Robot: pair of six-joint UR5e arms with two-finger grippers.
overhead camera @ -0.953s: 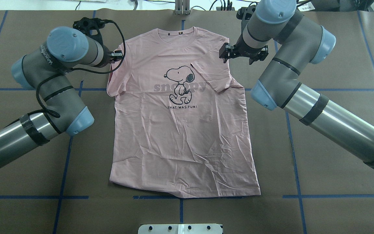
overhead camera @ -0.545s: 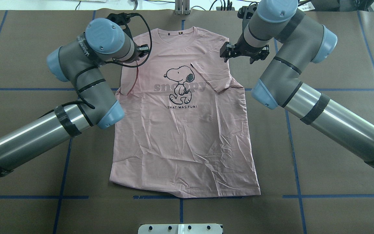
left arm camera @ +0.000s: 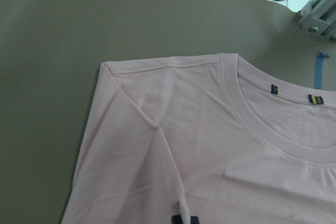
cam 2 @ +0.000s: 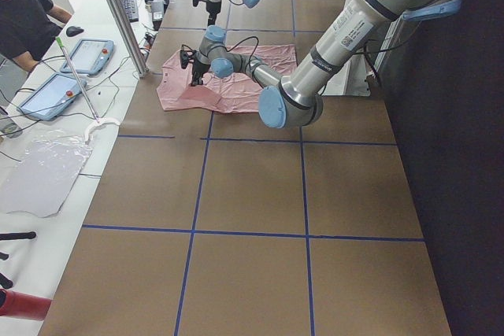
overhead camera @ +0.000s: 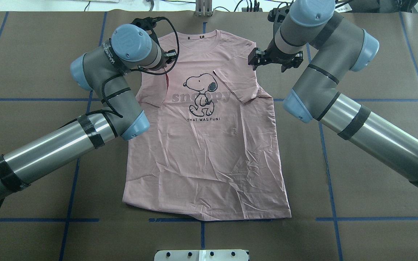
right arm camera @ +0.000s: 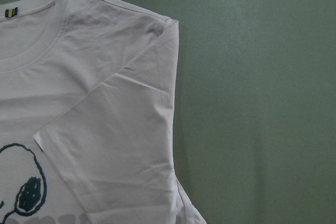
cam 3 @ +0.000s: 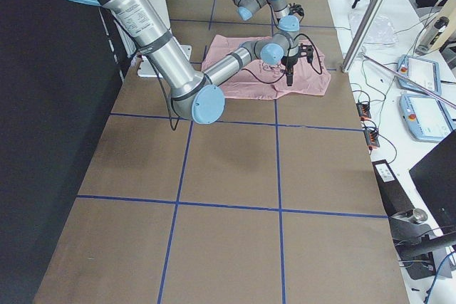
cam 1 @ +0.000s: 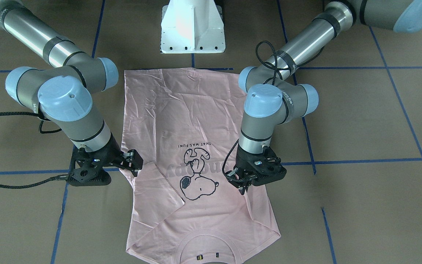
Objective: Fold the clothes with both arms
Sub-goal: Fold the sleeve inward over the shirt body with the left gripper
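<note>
T-shirt (overhead camera: 205, 156), pale pink, is lying flat and print-up mid-table. Collar (overhead camera: 196, 36) is pointing away from the robot, hem sitting just short of a blue tape line (overhead camera: 259, 219). Dog print (overhead camera: 201, 92) and grey lettering are facing up.

Right sleeve (overhead camera: 236, 85) is lying folded inward over the chest, cuff edge running just beside the dog's head. Left sleeve (overhead camera: 152, 95) is being held up off the table. Left gripper (cam 1: 244, 187) is pinching it, jaws closed on the fabric. Left wrist view is showing a cloth ridge running from the shoulder down to the black fingertips (left arm camera: 185, 219).

Left arm (overhead camera: 49, 152) is reaching in over the shirt's left edge, elbow joint overlapping the side seam. Right gripper (overhead camera: 272, 61) is hovering just beside the right shoulder, jaws spread wide, gripping nothing. Right wrist view is showing the folded sleeve, collar, part of the dog print and table, no fingers. Right arm (overhead camera: 376, 137) is coming in from the right, off the shirt.

Table (overhead camera: 368, 188) is wearing brown paper with a blue tape grid. White pedestal base (cam 1: 192, 27) is sitting just behind the hem. A person in a dark top (cam 2: 24, 9) is standing at the side bench by two tablets (cam 2: 87, 57).
</note>
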